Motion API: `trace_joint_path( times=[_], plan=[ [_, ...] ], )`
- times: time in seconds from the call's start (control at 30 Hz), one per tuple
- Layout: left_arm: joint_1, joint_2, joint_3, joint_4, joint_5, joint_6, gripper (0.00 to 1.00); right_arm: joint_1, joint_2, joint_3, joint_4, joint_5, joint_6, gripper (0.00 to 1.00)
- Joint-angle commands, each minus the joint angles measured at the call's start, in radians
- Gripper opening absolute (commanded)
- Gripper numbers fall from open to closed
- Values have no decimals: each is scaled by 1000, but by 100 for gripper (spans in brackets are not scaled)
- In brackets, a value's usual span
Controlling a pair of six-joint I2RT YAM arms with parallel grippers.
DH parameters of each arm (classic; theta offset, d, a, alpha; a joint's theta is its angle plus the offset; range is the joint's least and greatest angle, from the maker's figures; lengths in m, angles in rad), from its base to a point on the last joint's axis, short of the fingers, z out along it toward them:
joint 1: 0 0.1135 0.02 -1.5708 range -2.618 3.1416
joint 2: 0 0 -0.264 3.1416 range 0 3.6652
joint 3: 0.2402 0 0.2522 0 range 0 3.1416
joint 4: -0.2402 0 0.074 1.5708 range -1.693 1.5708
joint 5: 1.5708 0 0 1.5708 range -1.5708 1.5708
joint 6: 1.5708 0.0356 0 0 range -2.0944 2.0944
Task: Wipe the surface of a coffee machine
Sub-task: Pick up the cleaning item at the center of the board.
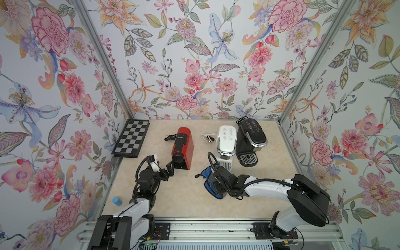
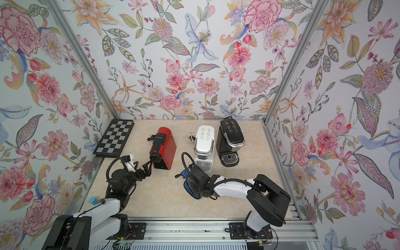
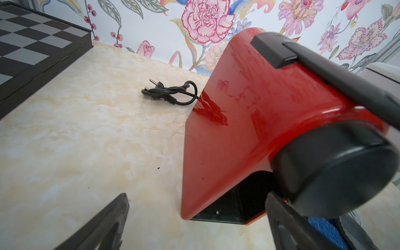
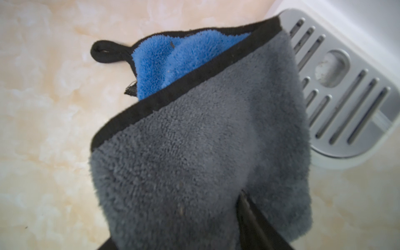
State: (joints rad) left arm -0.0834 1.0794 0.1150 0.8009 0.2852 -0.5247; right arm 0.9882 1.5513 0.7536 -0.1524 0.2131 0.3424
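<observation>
Standing on the marble-patterned table [image 1: 177,194], the red coffee machine [image 1: 184,147] sits left of centre. It is a glossy, narrow box with a black lever along its top and a round black spout head at the front. Its shiny side mirrors the wallpaper, and its black cord [image 3: 171,95] lies coiled behind it. The left gripper [image 1: 170,170] hovers at that spout head with its fingers [image 3: 108,220] spread wide, holding nothing.

The right gripper [image 1: 213,186] reaches down into the cloth [image 4: 194,151], which is grey on one face, blue on the other and edged in black. The cloth lies just beside the white coffee machine [image 1: 226,138] and its drip tray [image 4: 346,86]. Folds of cloth hide the fingers, so I cannot tell whether they are clamped.
</observation>
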Motion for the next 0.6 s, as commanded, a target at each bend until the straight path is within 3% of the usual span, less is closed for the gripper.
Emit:
trace_joint_path(
  times=[0.0,0.17,0.57],
  plan=[
    [4,1,-3,32,16,-20,99,7,-30,3,2,-11,9,44],
    [2,-13,-3,27,28,-22,99,7,-71,-9,2,-14,21,27],
    [1,-79,-12,-2,21,-17,99,13,-173,-11,10,-29,48,27]
  ],
)
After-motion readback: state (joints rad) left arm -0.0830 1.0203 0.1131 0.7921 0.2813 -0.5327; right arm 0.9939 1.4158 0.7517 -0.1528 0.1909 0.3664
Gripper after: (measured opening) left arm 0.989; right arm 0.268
